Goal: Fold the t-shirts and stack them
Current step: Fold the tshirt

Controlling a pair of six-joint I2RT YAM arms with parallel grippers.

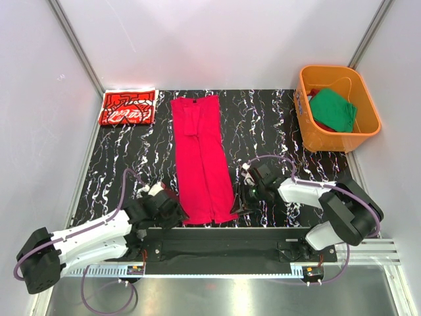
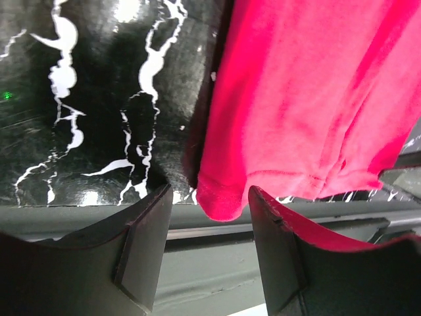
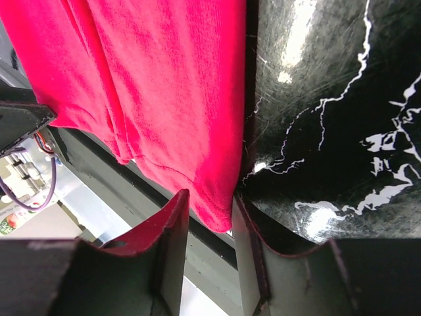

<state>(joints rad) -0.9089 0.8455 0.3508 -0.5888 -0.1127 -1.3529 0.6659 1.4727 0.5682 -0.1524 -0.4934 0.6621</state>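
The plain crimson-red t-shirt (image 1: 200,158) lies folded into a long narrow strip down the middle of the black marbled mat. My left gripper (image 1: 172,209) is open at its near left corner. In the left wrist view that hem corner (image 2: 223,201) sits between the spread fingers of the left gripper (image 2: 210,194). My right gripper (image 1: 238,201) is open at the near right corner. In the right wrist view the cloth (image 3: 164,85) hangs between the jaws of the right gripper (image 3: 209,197), against the right finger. The red white-print tee (image 1: 128,107) lies folded at the back left. The green tee (image 1: 333,110) is in the tub.
The orange plastic tub (image 1: 309,135) stands at the back right and holds the green tee with some red cloth under it. The mat's near edge and a metal rail (image 1: 217,240) run just to the near side of both grippers. White walls close in the sides.
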